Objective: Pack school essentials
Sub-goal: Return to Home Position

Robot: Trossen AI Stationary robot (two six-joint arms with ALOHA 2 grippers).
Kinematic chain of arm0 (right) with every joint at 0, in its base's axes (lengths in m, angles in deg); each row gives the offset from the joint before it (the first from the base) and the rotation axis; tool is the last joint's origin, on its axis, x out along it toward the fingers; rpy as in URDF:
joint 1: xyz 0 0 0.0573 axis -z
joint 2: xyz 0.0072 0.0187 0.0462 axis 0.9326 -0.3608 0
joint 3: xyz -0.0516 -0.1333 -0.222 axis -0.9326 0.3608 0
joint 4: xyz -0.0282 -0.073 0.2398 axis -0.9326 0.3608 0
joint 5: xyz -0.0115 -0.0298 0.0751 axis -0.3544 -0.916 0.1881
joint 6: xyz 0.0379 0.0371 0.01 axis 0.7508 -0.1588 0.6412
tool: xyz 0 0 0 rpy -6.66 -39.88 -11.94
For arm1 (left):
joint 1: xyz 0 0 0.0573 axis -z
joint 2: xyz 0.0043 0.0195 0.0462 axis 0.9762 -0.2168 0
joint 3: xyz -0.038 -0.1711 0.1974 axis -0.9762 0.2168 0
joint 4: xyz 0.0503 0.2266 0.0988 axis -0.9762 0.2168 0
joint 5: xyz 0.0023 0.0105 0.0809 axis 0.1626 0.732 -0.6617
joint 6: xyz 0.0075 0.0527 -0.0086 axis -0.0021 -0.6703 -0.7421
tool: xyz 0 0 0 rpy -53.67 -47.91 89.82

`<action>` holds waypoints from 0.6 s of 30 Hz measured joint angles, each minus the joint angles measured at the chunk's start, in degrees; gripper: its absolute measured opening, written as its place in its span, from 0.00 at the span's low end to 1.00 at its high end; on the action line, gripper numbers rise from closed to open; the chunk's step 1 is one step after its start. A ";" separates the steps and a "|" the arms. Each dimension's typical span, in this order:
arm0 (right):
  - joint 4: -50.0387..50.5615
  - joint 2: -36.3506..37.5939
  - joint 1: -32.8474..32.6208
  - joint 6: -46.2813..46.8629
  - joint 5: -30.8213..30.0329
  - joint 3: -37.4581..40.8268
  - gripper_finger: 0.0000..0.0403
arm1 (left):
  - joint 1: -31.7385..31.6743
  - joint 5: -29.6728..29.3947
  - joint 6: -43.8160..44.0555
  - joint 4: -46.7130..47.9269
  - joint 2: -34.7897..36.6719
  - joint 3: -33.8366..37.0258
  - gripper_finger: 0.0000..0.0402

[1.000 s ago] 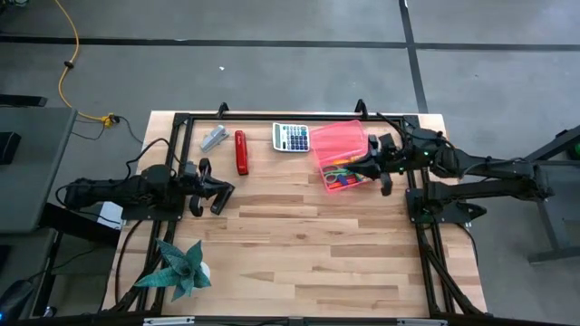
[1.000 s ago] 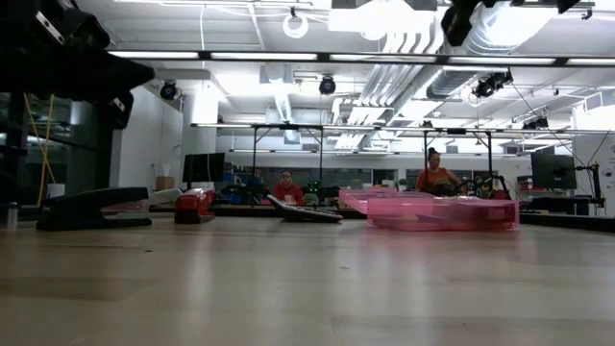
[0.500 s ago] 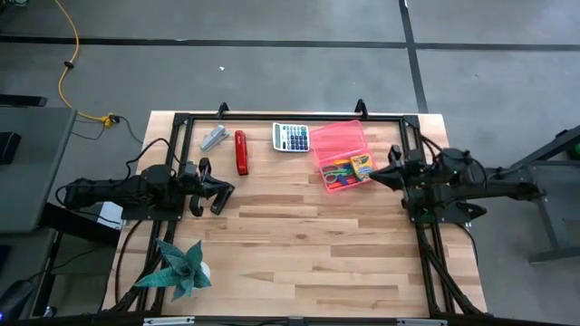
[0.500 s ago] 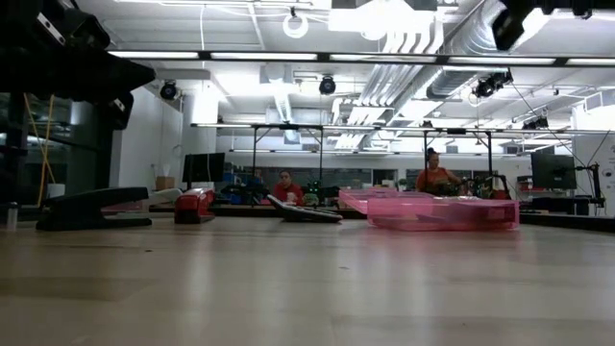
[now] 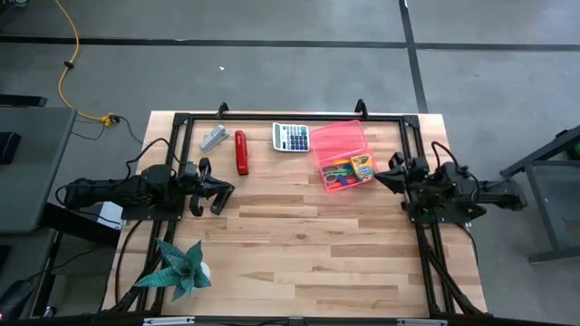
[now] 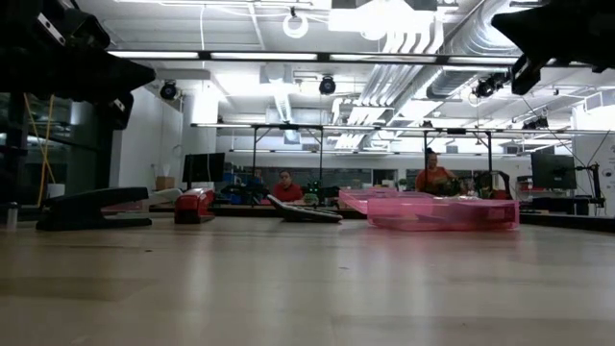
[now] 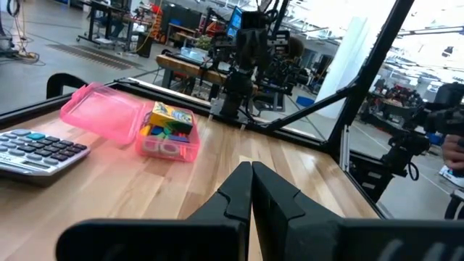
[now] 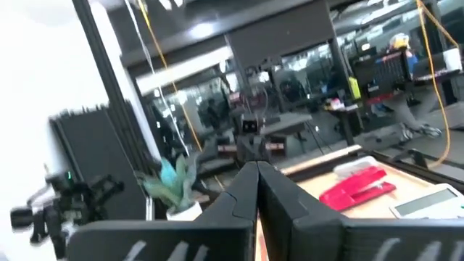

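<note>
Light wooden desk (image 5: 299, 235) on a grey workshop floor. The pink supply box (image 5: 337, 143) lies open at far right. The crayon box (image 5: 361, 167) and coloured stationery (image 5: 337, 172) sit in its tray, and the crayon box stands proud of the rim.

The right gripper (image 5: 381, 177) is just right of the box, fingers pressed together, empty. The left gripper (image 5: 222, 193) rests at the left side, fingers likewise closed.

Risks:
- The right arm, this near the box, may clip its wall while folding away and skew it.
- The proud crayon box may block the lid.

The calculator (image 5: 291, 137) and red stapler (image 5: 241, 152) lie outside the box.
</note>
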 joint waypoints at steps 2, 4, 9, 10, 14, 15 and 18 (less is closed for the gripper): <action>-5.04 -0.35 -0.80 0.52 -1.06 2.49 0.00 | 0.00 -0.02 0.00 0.00 0.02 0.00 0.00; -9.17 -1.22 -2.39 0.36 -3.56 4.74 0.00 | 0.00 -0.04 0.00 0.00 0.02 0.00 0.00; -6.51 -1.26 -6.06 -3.84 -8.99 5.24 0.00 | 0.00 -0.02 -0.02 0.00 0.01 0.00 0.00; -6.08 -0.80 -6.13 -4.57 -9.06 5.24 0.00 | 0.00 -0.02 0.00 0.00 0.02 0.00 0.00; -0.40 -0.07 -5.74 -5.20 -9.20 5.15 0.00 | 0.00 -0.04 -0.02 0.00 0.02 0.00 0.00; 0.96 -0.09 -5.74 -5.66 -9.17 5.15 0.00 | 0.00 -0.06 -0.02 0.00 0.02 0.00 0.00; 6.17 -0.07 -5.76 -7.52 -8.63 5.15 0.00 | 0.00 -0.03 -0.02 0.00 0.02 0.00 0.00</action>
